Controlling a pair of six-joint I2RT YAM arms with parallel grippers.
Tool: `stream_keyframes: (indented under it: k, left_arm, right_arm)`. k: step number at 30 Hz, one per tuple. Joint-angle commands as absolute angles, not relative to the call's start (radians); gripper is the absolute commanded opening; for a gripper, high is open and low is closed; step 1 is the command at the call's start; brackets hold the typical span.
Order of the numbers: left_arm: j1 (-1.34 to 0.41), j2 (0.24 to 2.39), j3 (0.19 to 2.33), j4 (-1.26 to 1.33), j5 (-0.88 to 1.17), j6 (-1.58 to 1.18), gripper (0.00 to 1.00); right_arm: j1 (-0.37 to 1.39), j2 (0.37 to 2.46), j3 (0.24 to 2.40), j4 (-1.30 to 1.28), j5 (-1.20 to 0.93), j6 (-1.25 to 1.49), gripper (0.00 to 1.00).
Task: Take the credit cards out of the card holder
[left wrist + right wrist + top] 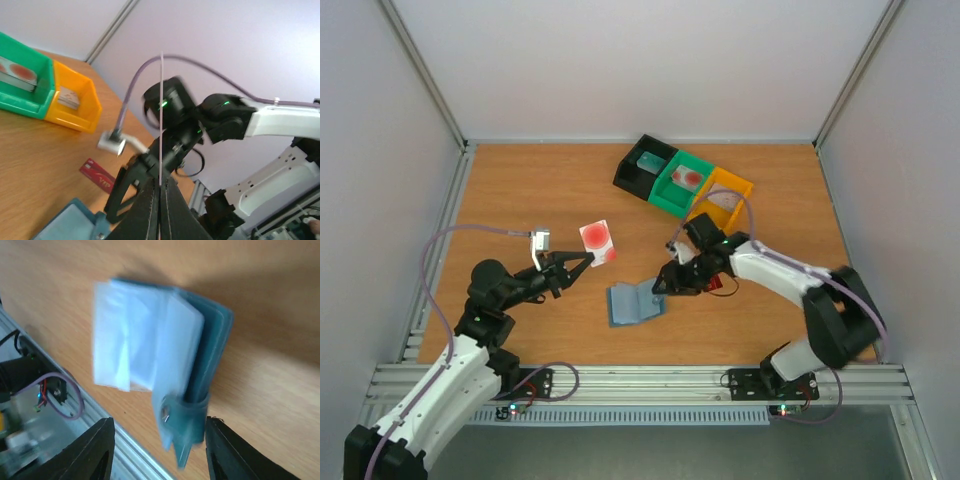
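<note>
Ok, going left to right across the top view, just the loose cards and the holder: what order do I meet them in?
Red-spotted card, pinched in the left gripper → card holder, lying open on the table → dark red card, partly under the right arm.

The table (520, 200) is orange-brown with a wood grain. The holder (633, 302) is dull light blue. In the right wrist view its cover reads teal and its inner sleeves a milky blue-white, with a silvery stud (164, 412) on the tab. The white card (597, 240) bears a soft-edged red round blot. The red card (98, 175) is dark red with pale markings.

The black bin (630, 180) holds a teal card (648, 160). The green bin (668, 205) holds a grey card (686, 178) with two red spots. The orange bin (745, 186) holds a pale card (725, 200).

The left arm (440, 385) and right arm (770, 265) are white and black. The left end effector (582, 262) and right end effector (662, 285) are black. The cables (450, 240) are mauve.
</note>
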State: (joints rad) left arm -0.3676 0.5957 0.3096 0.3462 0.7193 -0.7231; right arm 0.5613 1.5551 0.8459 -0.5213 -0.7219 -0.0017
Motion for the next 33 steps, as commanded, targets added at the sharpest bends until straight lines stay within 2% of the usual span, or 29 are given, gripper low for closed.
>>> stream_keyframes:
  k: [1,4,8,11,15,19,24,30,33]
  left_arm:
    - [-0.364,0.611,0.338,0.502,0.789,-0.832,0.0]
    - [-0.364,0.628,0.361,0.51,0.743,-0.932,0.0]
    - [-0.363,0.637,0.4,0.484,0.651,-1.015,0.0]
    - [-0.364,0.636,0.415,0.519,0.666,-1.019,0.0]
    - [-0.364,0.626,0.431,0.53,0.695,-1.016,0.0]
    - [-0.362,0.621,0.459,0.513,0.724,-1.002,0.0]
    - [-0.345,0.655,0.526,0.428,0.758,-0.992,0.0]
    - [-0.328,0.761,0.762,0.179,0.866,-0.909,0.0]
    - [-0.327,0.859,0.918,0.015,0.984,-0.847,0.0]
  right_arm:
    - [0.594,1.263,1.005,-0.755,-0.33,-0.249,0.52]
    - [0.667,1.064,1.008,-0.635,-0.137,-0.459,0.59]
    - [0.727,0.939,0.829,-0.155,-0.129,-0.965,0.66]
    - [0.73,0.996,0.656,0.465,-0.202,-1.381,0.72]
    - [0.727,1.211,0.691,0.87,-0.227,-1.659,0.77]
    - [0.727,1.298,0.782,0.863,-0.292,-1.845,0.76]
    - [0.734,1.274,0.814,0.72,-0.368,-2.038,0.76]
    - [0.756,1.259,0.845,0.658,-0.339,-2.226,0.72]
    - [0.756,1.248,0.869,0.717,-0.33,-2.243,0.72]
